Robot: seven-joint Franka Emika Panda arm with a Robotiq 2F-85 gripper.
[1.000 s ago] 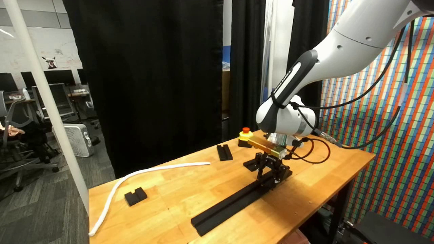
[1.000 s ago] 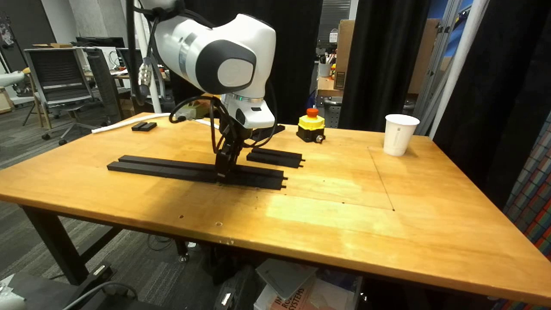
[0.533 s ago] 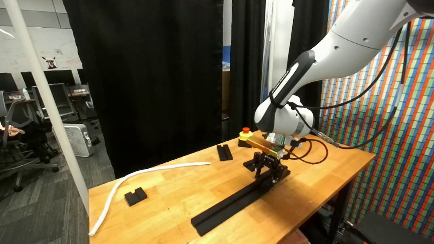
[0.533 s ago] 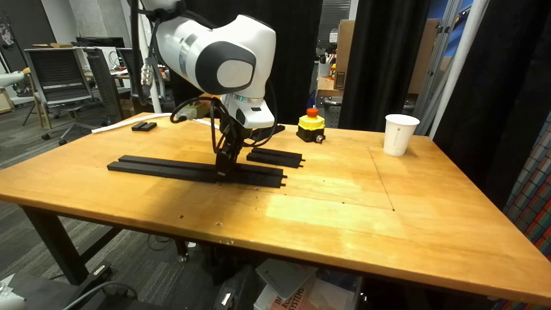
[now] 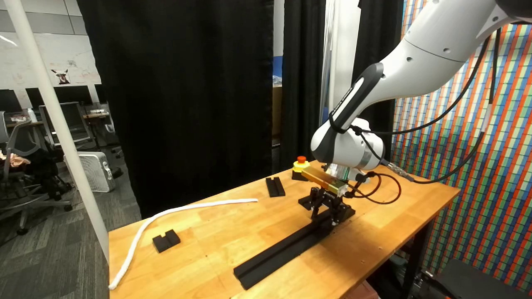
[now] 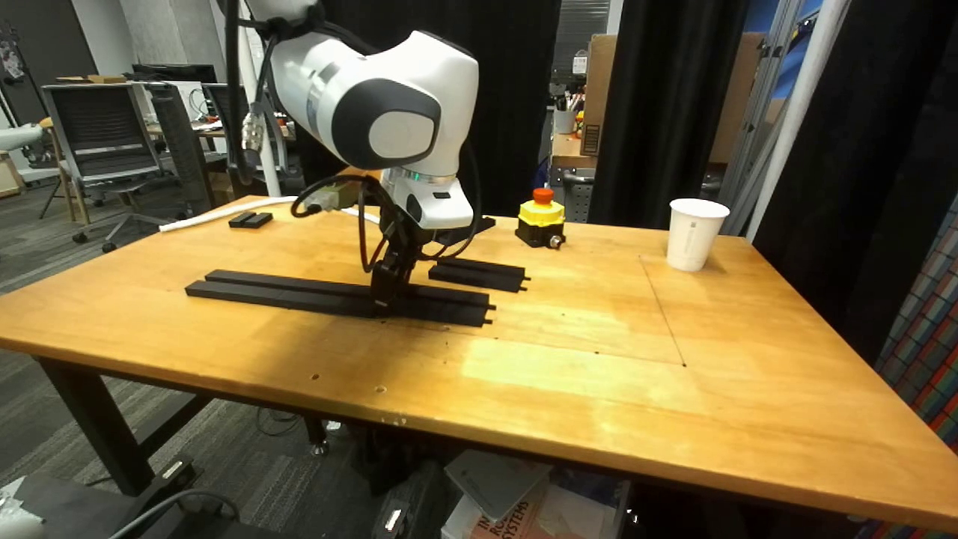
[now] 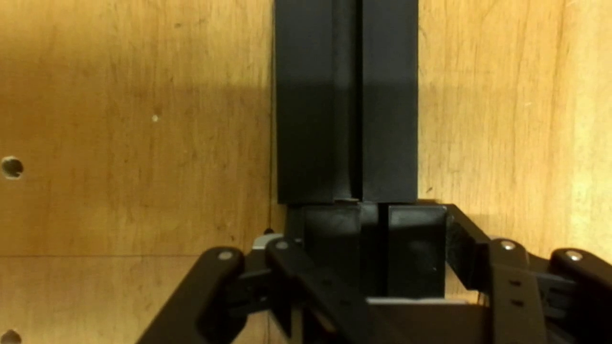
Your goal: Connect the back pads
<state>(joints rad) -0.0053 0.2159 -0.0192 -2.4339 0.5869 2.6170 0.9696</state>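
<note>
One end effector (image 7: 375,246) grips one back pad (image 7: 416,251), end-on to one strip (image 7: 306,110).

The wrist view's top edge cuts off one back pad (image 7: 306,119); the blurred end effector (image 7: 375,239) partly hides the nearer pad (image 7: 416,251)

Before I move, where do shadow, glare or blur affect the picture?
Wrist view: a shadow edge crosses the upper pad, a faint sheen lightens the lower pad, and the hand looks soft toward the frame's bottom; both exterior views: the hand blends into the black strip; in an exterior view: glare patches on the tabletop.
</note>
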